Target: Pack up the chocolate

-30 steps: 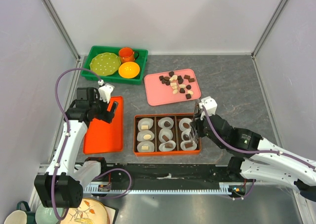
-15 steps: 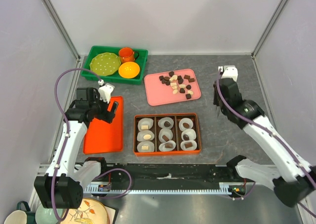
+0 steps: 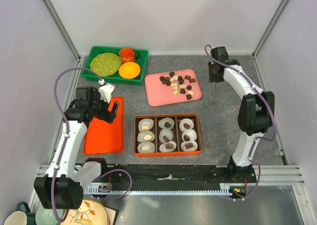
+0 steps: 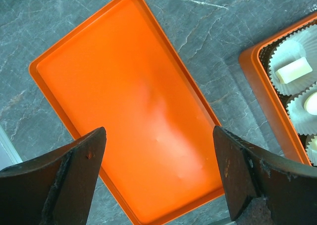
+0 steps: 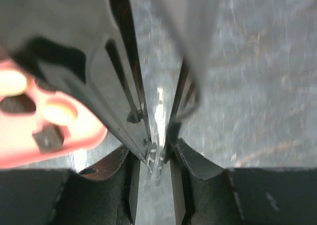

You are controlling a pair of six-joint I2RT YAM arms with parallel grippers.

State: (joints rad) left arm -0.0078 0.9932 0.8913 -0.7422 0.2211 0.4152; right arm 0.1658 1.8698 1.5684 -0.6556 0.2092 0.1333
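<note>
1. The right hand, clamped on a thin black tool, hangs beside the pink tray; a careless sweep could scatter its loose chocolate.
2. The left hand, fingers wide apart over the orange tray, hangs well clear of it.

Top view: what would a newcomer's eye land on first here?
Probably the loose chocolates scattered on the pink tray at centre back, and nearer the arms the orange box of white paper cups, most holding a piece. Then the right claw at the right rear, gripping thin tweezers.
</note>
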